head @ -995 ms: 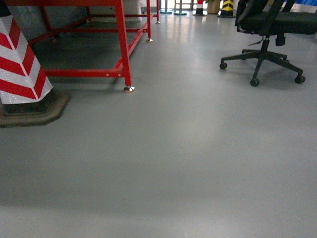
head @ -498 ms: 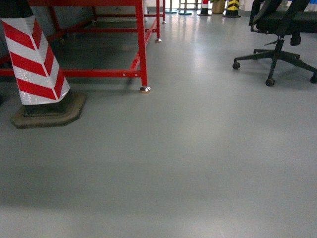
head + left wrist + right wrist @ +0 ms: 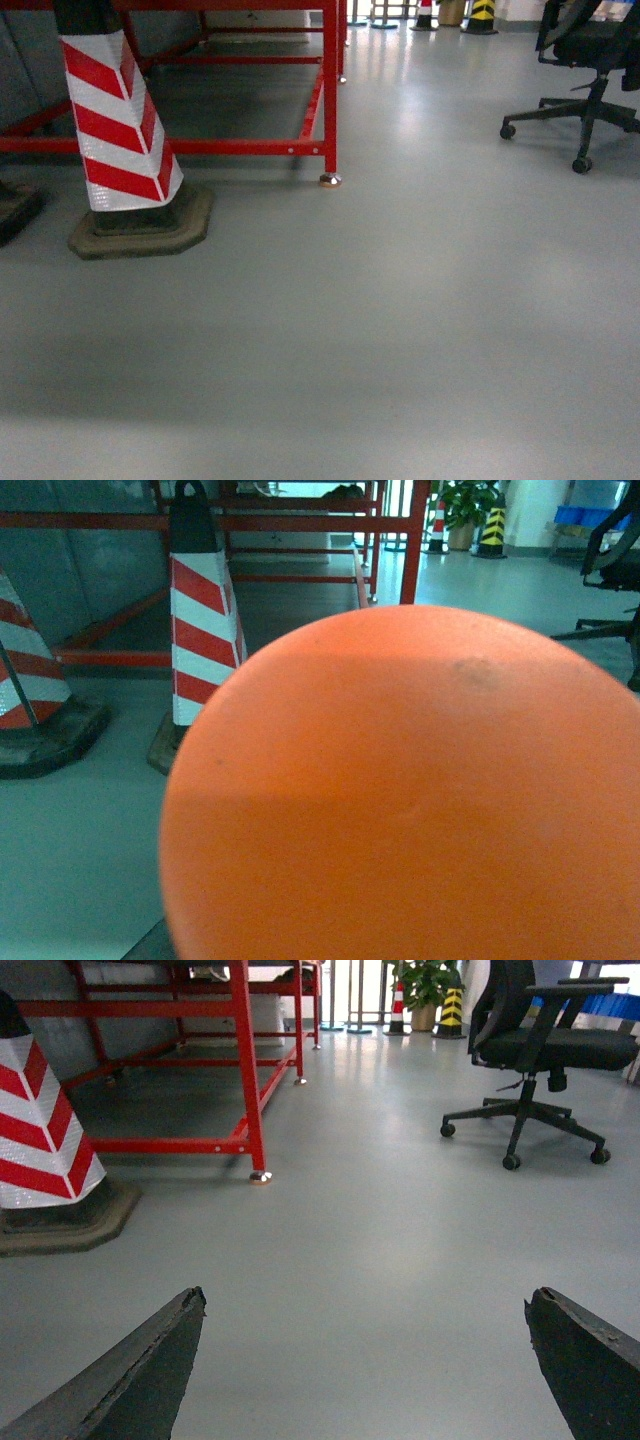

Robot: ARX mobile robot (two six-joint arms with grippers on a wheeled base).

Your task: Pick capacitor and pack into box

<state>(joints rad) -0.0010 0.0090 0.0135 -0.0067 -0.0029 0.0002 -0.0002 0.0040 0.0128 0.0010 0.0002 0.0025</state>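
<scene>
You are in transit: no box in sight. The right gripper [image 3: 365, 1360] gapes wide, empty; the left holds the orange capacitor [image 3: 410, 790]. Next, keep moving sideways to the left.

Your head view is pretty dim and a bit soft, with a bluish cast; the grey floor [image 3: 420, 300] catches a pale glare streak running from the far bright end, and a darker shadow band crosses low in the frame. On the left wrist you've got a huge orange blob [image 3: 410, 790] right at the lens, slightly soft, half lit, half shaded. Right wrist is brighter and sharper, with the red frame [image 3: 245, 1070] crisp.
</scene>
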